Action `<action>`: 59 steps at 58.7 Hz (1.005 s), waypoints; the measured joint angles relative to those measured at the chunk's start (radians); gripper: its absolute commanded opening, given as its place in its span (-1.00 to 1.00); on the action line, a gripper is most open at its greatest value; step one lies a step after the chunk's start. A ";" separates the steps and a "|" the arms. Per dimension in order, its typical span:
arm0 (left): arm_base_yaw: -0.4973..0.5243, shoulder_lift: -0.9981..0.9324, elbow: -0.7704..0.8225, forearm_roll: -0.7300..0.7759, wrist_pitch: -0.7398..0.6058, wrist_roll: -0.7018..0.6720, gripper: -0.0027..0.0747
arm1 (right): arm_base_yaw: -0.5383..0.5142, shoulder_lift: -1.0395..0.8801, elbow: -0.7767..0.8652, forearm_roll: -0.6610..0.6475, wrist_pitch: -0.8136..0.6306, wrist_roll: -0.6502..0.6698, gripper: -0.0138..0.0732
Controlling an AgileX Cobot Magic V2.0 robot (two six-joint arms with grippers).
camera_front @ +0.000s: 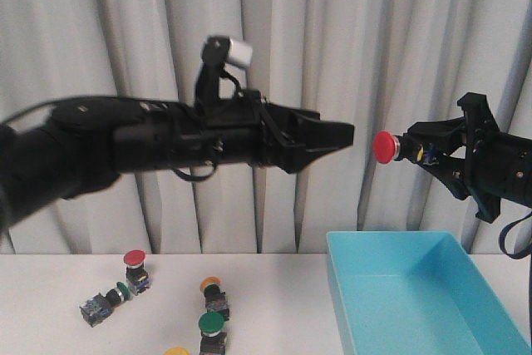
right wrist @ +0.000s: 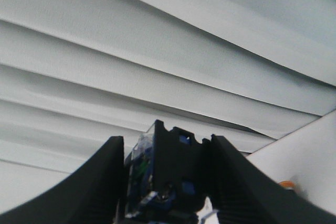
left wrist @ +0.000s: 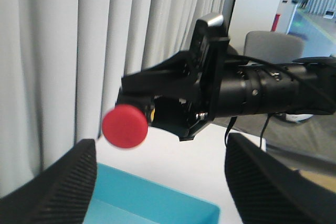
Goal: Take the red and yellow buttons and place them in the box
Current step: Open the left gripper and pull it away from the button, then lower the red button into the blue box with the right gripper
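My right gripper [camera_front: 413,149] is raised high above the turquoise box [camera_front: 416,297]. It is shut on the black body of a red button [camera_front: 383,147], with the cap pointing left. The right wrist view shows its fingers [right wrist: 105,177] clamped on the button's body [right wrist: 165,174]. My left gripper [camera_front: 347,132] hangs in mid-air to the left of that button, open and empty. The left wrist view shows its pads [left wrist: 52,182] wide apart, the red cap [left wrist: 124,125] ahead and the box [left wrist: 147,203] below. A red button [camera_front: 134,259] and a yellow button [camera_front: 212,288] stand on the table.
A green button [camera_front: 212,326] stands by the front edge and another green one [camera_front: 104,301] lies on its side at the left. A yellow cap [camera_front: 177,352] shows at the picture's bottom edge. A white curtain [camera_front: 274,31] hangs behind the white table [camera_front: 274,288].
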 measured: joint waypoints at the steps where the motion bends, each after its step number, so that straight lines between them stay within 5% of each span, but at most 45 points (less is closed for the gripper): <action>1: 0.001 -0.014 0.000 0.010 -0.002 0.000 0.37 | -0.001 0.000 0.000 -0.002 0.004 -0.016 -0.70; 19: 0.051 -0.224 -0.002 0.294 -0.042 -0.079 0.27 | -0.001 0.000 0.000 -0.005 0.030 -0.289 -0.70; 29: 0.114 -0.299 -0.008 0.530 -0.019 -0.285 -0.06 | -0.001 0.000 0.000 -0.047 0.027 -0.409 -0.70; 46: 0.182 -0.333 -0.008 0.949 0.190 -0.553 -0.93 | -0.001 0.000 0.000 -0.222 -0.064 -0.505 -0.70; 59: 0.183 -0.333 -0.008 1.056 0.282 -0.594 -0.95 | -0.001 0.034 0.000 -0.414 -0.099 -0.504 -0.69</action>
